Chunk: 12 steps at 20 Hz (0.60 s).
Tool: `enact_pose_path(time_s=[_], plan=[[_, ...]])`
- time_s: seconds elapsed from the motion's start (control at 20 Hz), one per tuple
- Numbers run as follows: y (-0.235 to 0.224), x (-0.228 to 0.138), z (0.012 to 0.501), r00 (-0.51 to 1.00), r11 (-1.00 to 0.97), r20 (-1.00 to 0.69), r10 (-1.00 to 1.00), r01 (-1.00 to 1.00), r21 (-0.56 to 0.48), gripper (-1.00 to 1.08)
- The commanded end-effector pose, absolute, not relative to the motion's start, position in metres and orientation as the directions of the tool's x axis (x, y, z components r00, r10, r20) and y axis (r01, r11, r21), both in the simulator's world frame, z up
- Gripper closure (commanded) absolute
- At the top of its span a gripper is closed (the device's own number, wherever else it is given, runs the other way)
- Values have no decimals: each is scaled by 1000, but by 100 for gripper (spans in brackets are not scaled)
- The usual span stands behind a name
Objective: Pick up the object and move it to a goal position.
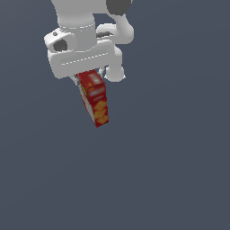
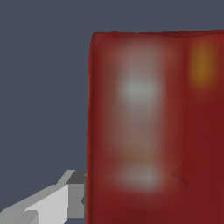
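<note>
1. All around is one flat slate-blue backdrop, plain and unmarked in both views.
2. I can't make out any seam, corner or edge that would separate floor from wall.
3. The light is even and soft.

Exterior view: off-arm, set back, whole white arm head and wrist in the upper part of frame, plain dark grey-blue backdrop; exact vantage can't be told. The gripper and the red cracker box hanging under it sit above centre, toward the exterior view's left. Wrist view: on the wrist, very close, the red cracker box blurred and filling over half the frame, one grey fingertip against its edge. Shared: box and finger only.
</note>
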<state>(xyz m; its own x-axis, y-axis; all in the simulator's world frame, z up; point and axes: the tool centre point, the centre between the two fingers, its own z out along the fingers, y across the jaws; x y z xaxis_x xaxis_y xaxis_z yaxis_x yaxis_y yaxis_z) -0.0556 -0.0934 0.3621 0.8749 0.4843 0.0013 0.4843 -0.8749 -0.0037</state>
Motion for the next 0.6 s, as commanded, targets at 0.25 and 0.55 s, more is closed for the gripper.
enact_pose_path(time_s=[0.25,0.55], plan=[[-153,-99,425,875,-875,2,485,485,-4,108],[-198,-128,472,875,-875,2,485,485,-3,108]])
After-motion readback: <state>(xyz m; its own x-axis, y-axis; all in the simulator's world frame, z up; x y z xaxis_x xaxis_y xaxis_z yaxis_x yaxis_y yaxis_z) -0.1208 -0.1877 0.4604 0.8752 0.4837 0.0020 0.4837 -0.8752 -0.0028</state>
